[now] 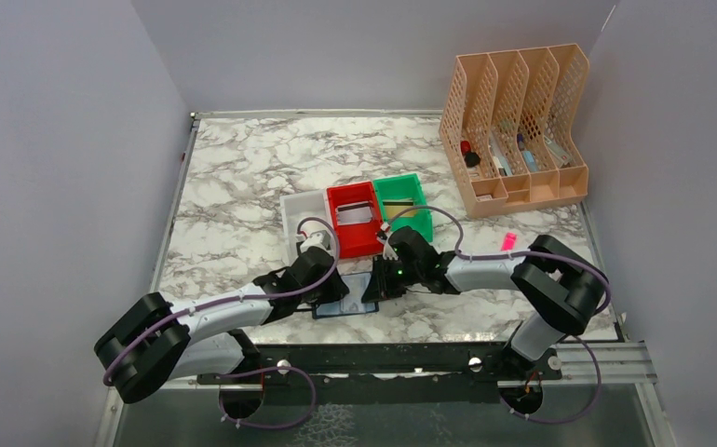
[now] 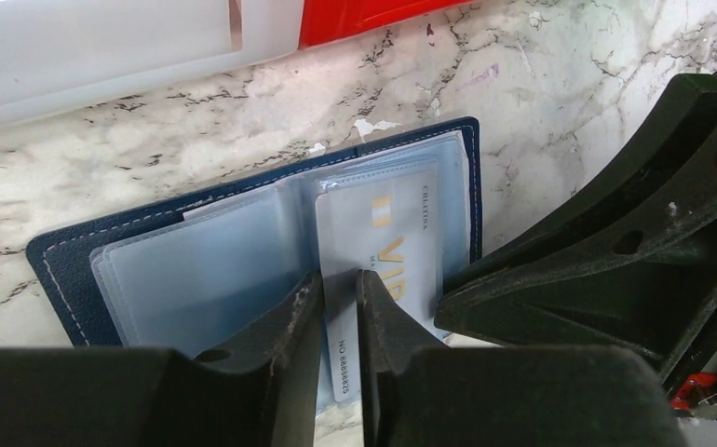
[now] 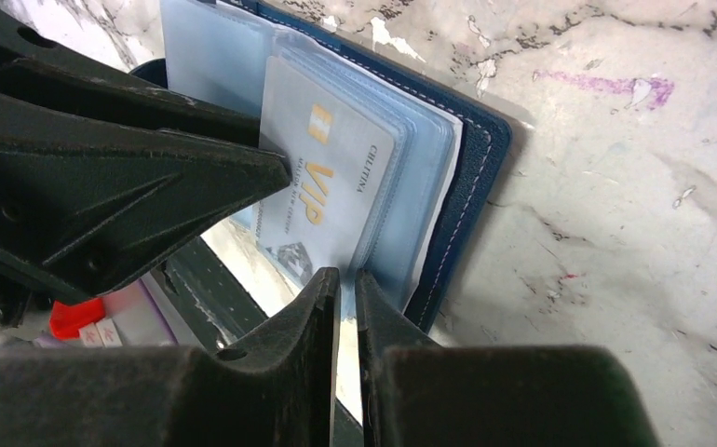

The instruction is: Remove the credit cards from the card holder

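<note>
Navy card holder (image 2: 61, 279) lies open by the six-o'clock edge of the marble table (image 1: 234, 177), plastic bins (image 1: 355, 244) at twelve. Left gripper (image 2: 338, 303) and right gripper (image 3: 347, 298), narrowly parted, meet at its silvery card (image 2: 383, 233); grip unclear.

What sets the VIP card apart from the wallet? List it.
Colour: the card is silvery with gold lettering; the wallet is navy with pale stitching.
Size: the card is smaller than the wallet.
Pose: the wallet lies spread open; the card lies at a clear sleeve, within the wallet's edges.
Both are flat rectangles.
</note>
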Robot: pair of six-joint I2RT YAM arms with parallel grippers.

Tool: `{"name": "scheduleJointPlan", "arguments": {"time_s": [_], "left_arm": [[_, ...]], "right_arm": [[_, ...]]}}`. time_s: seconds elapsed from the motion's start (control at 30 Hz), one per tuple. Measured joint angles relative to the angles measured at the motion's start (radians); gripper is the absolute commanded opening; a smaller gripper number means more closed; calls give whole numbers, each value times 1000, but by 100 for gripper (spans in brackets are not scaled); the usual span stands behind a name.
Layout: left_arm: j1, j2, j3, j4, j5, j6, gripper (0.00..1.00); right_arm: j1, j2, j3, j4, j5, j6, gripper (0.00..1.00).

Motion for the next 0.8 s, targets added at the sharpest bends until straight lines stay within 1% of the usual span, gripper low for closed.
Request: {"name": "scheduleJointPlan", "arguments": {"time_s": [0.13, 0.5, 0.8], "left_arm": [[1, -6, 0, -4, 0, 3, 16], [2, -106, 0, -52, -6, 3, 17], [2, -103, -6, -30, -3, -12, 15]], "right_arm": [[0, 0, 0, 0, -4, 0, 15], [0, 6, 47, -34, 2, -17, 20], [0, -23, 47, -49, -1, -52, 23]]}}
